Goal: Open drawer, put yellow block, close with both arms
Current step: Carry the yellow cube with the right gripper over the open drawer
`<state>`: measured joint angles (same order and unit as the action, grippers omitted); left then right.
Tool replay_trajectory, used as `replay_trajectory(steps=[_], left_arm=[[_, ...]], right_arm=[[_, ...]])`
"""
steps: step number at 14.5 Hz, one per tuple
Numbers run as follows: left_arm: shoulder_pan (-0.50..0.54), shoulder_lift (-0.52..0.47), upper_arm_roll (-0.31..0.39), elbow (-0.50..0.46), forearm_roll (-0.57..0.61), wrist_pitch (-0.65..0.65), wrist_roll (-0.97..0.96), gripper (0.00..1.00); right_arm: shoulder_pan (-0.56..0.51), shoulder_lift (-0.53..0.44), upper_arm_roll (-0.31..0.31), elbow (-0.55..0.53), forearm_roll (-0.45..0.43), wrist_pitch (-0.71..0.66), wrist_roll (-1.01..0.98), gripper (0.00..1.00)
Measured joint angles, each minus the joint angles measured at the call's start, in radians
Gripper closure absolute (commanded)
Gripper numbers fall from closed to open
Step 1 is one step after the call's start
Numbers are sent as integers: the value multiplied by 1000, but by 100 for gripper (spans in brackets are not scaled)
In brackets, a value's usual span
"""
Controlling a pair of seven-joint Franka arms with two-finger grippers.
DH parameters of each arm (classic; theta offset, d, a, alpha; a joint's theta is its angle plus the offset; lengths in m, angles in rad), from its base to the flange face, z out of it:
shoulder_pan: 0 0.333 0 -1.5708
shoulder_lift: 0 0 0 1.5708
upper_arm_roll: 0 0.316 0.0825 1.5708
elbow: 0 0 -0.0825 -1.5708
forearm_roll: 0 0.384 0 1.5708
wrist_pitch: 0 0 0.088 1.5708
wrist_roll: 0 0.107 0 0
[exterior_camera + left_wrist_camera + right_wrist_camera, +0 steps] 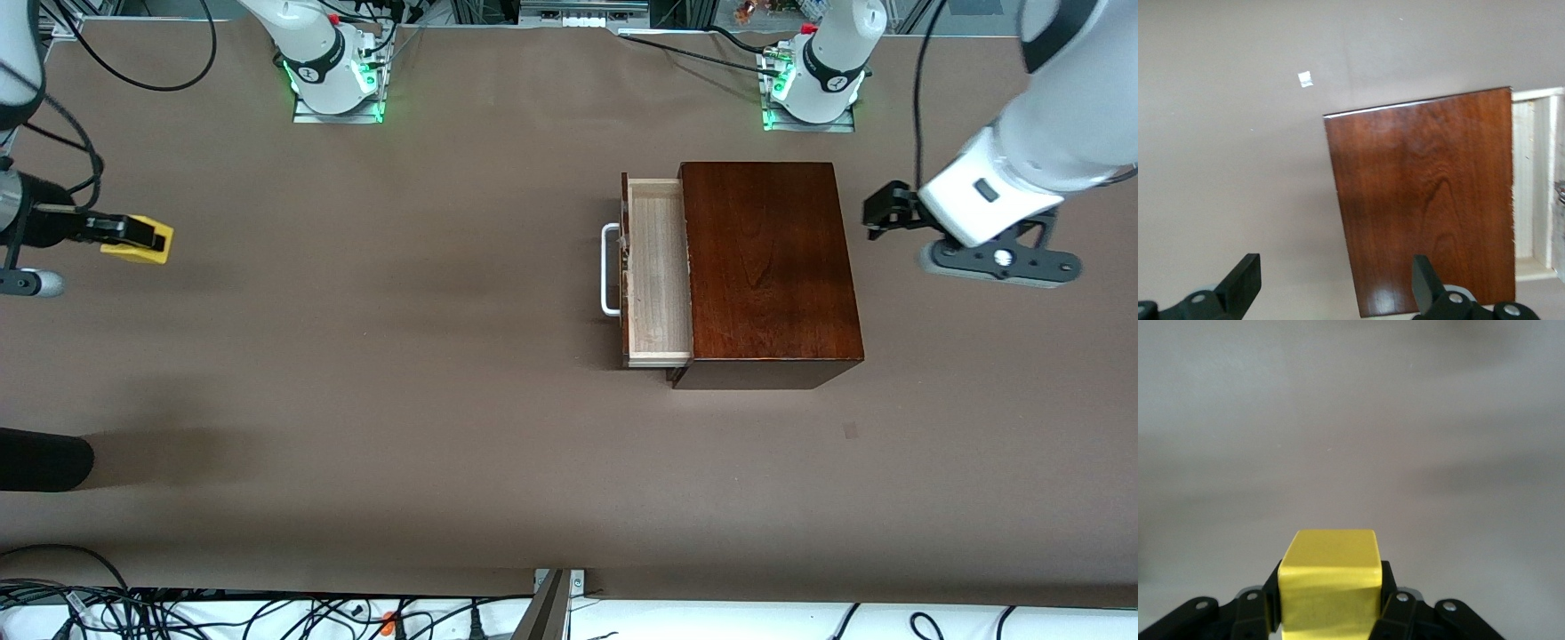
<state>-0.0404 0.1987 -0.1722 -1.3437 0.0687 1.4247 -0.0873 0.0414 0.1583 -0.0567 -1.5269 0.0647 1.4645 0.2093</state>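
The drawer stands pulled out of the dark wooden box, its pale inside bare and its white handle pointing toward the right arm's end of the table. My right gripper is over the bare table at the right arm's end, far from the box, shut on the yellow block. In the right wrist view the yellow block fills the gap of the right gripper. My left gripper hangs open beside the box's closed end. The left wrist view has the left gripper wide apart beside the box.
A black rounded object juts in at the table's edge toward the right arm's end, nearer the camera. Cables run along the table's edges. A small white scrap lies on the table near the box.
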Motion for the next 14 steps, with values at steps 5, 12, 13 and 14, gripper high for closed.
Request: replay_trajectory(steps=[5, 12, 13, 14], left_arm=[[3, -156, 95, -253, -73, 182, 27, 0], [9, -215, 114, -332, -78, 201, 70, 0], [9, -214, 114, -332, -78, 200, 71, 0], [9, -214, 114, -332, -78, 200, 72, 0]], right_arm=[[288, 39, 12, 53, 73, -8, 635, 100], [624, 214, 17, 199, 134, 200, 1527, 100], [659, 247, 17, 224, 134, 235, 1630, 100], [690, 284, 17, 254, 134, 262, 1729, 100]])
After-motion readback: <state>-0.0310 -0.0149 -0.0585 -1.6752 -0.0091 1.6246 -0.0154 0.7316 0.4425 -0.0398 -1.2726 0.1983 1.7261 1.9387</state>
